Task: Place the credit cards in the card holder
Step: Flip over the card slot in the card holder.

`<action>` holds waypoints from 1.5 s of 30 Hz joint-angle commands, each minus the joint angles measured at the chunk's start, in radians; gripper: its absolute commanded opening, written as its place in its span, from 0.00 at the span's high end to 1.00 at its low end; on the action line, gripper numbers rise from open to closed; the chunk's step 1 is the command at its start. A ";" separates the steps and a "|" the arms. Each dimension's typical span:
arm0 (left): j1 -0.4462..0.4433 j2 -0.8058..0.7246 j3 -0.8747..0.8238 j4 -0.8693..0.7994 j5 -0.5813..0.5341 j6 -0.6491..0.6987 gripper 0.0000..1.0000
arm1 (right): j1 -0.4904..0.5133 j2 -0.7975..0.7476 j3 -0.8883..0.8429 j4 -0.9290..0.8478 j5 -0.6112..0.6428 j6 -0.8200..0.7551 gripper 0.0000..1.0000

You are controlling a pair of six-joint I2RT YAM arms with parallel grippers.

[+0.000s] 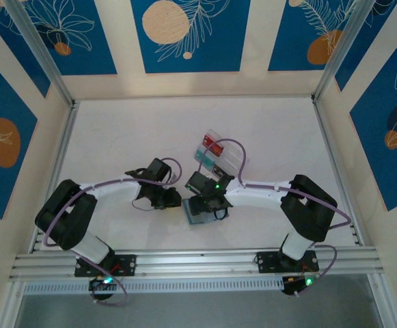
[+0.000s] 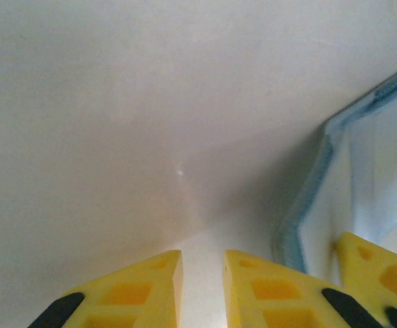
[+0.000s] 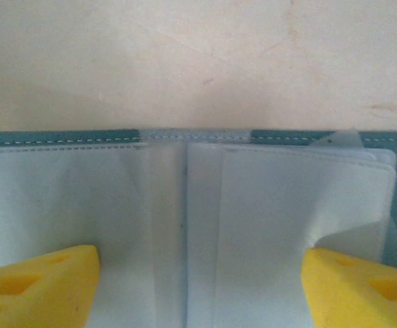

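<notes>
The white tabletop (image 1: 130, 130) is sitting bright inside blue, leaf-printed walls. Nearest me, the left tool (image 1: 174, 198) is hovering low, its fingers barely parted and pinching nothing, just beside the card holder (image 1: 201, 213). The right tool (image 1: 208, 203) is standing spread wide over the opened holder, fingertips (image 3: 48, 273) seeming to press on its clear sleeves. To do this well, I'd be pinning the holder flat while exposing one sleeve mouth. Farther back, the credit cards (image 1: 214, 145) are waiting in the clear tray (image 1: 229, 160).
</notes>
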State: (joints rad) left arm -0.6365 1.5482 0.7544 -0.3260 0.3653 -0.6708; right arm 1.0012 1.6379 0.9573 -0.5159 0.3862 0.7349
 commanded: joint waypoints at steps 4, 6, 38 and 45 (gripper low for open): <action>-0.012 0.031 -0.009 0.006 -0.026 0.026 0.78 | 0.019 -0.093 0.024 -0.078 0.047 -0.001 0.15; -0.012 0.039 -0.007 0.013 -0.024 0.026 0.78 | 0.018 -0.082 0.033 -0.082 0.036 -0.011 0.15; -0.110 0.048 0.102 0.056 0.014 -0.069 0.90 | -0.046 0.047 -0.061 0.071 -0.079 0.003 0.60; -0.114 0.110 0.084 0.059 -0.027 -0.057 0.91 | -0.079 -0.001 -0.102 0.109 -0.135 0.003 0.67</action>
State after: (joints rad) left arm -0.7383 1.6413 0.8295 -0.2726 0.3595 -0.7277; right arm 0.9363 1.6459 0.9005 -0.4202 0.3210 0.7296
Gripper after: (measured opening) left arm 0.092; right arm 0.327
